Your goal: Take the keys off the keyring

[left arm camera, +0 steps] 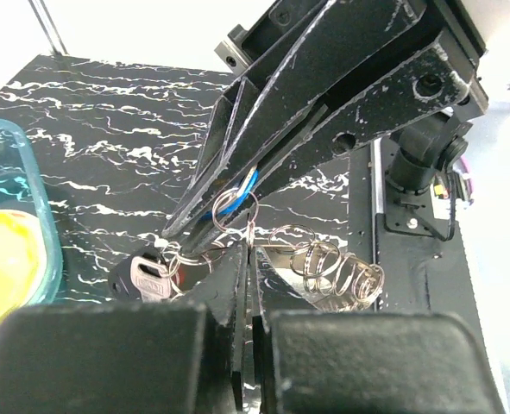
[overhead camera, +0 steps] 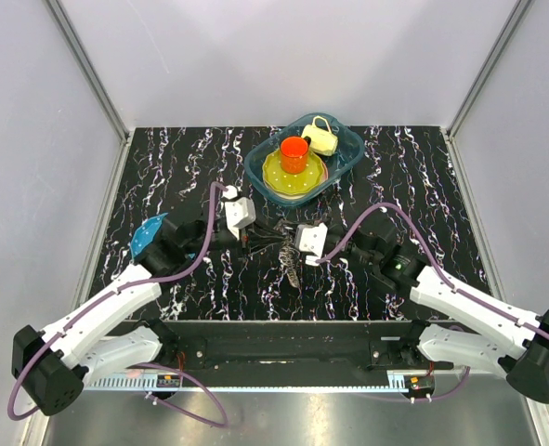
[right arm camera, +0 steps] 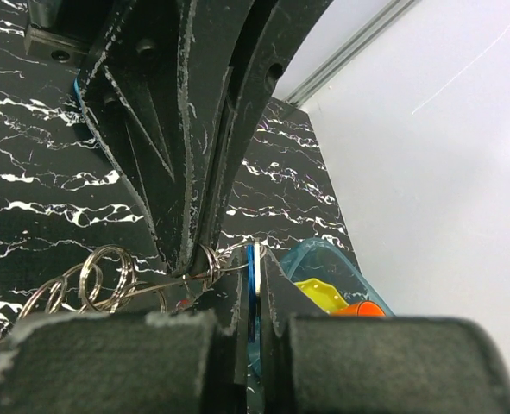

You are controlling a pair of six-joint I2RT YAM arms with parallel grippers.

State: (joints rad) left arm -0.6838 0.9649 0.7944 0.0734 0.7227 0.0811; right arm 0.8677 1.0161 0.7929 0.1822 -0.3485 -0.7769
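Pinching the thin metal wire keyring (left arm camera: 255,212), likely springy and slippery, left tool (left arm camera: 248,259) sits clamped beside small grey keys (left arm camera: 149,278), right tool on a blue piece threaded on the ring.

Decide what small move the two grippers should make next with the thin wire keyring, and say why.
Probably draw the right gripper slightly away from the left gripper, to spread the thin metal wire keyring: the right gripper is shut on a blue piece threaded on it and the left gripper on the wire itself, and the small grey metal keys are attached to it.
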